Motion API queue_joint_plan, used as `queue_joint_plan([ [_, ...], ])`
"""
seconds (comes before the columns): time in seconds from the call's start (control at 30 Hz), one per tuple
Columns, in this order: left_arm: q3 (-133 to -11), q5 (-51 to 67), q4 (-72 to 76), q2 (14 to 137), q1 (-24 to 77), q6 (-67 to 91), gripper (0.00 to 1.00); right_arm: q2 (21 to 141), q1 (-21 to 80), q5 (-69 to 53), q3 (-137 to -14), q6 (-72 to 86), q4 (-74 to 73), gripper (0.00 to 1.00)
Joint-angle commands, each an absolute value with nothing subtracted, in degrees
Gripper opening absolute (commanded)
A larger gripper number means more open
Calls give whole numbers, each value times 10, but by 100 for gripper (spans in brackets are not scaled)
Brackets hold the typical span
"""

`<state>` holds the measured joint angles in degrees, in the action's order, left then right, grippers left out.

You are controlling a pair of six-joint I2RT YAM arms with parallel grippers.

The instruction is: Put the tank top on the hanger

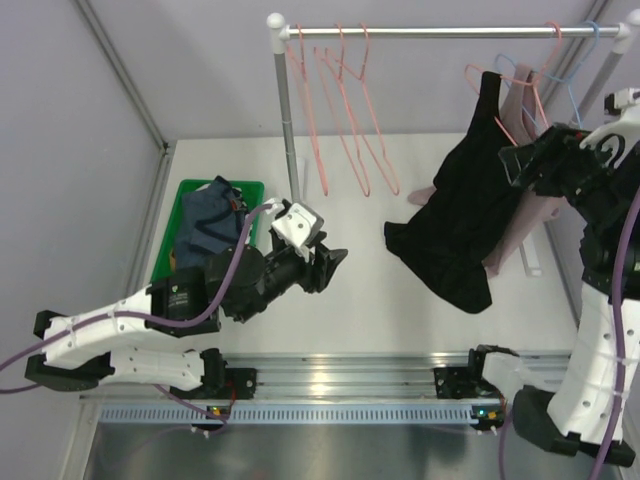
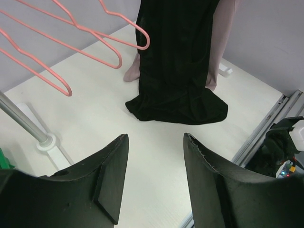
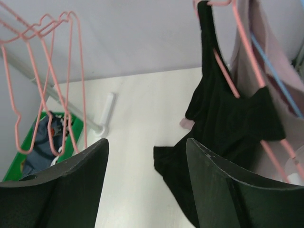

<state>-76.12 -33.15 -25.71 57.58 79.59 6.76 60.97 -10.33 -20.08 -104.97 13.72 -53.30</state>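
The black tank top [image 1: 455, 215] hangs at the right end of the rail on a salmon-pink wire hanger [image 3: 227, 76]. Its hem hangs above the table. It also shows in the right wrist view [image 3: 223, 118] and the left wrist view [image 2: 175, 71]. My right gripper [image 1: 522, 160] is open and empty, close beside the hanging top at its right; its jaws [image 3: 146, 142] stand wide apart. My left gripper [image 1: 325, 265] is open and empty over the table, left of the top's hem; its jaws [image 2: 156, 142] hold nothing.
Three bare pink hangers [image 1: 345, 110] hang at the rail's left end. A dusty-pink top [image 1: 520, 225] and a light-blue hanger [image 1: 585, 60] hang behind the black top. A green bin [image 1: 185, 195] with a dark blue-grey garment [image 1: 210, 215] stands at the left. The rail post [image 1: 285, 120] rises beside it.
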Motion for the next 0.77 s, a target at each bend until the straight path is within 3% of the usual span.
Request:
queue_joint_plan([
  [0.0,-745,-355,-245,566,795,86,55,535,-111,-279,-978,167,-481,66],
  [0.4,-634,-441,-255,518,795,199,54,304,-81,-255,-675,201,-491,68],
  [0.73,-562,-468,-287,446,795,270,54,294,-49,-217,-596,174,-515,69],
])
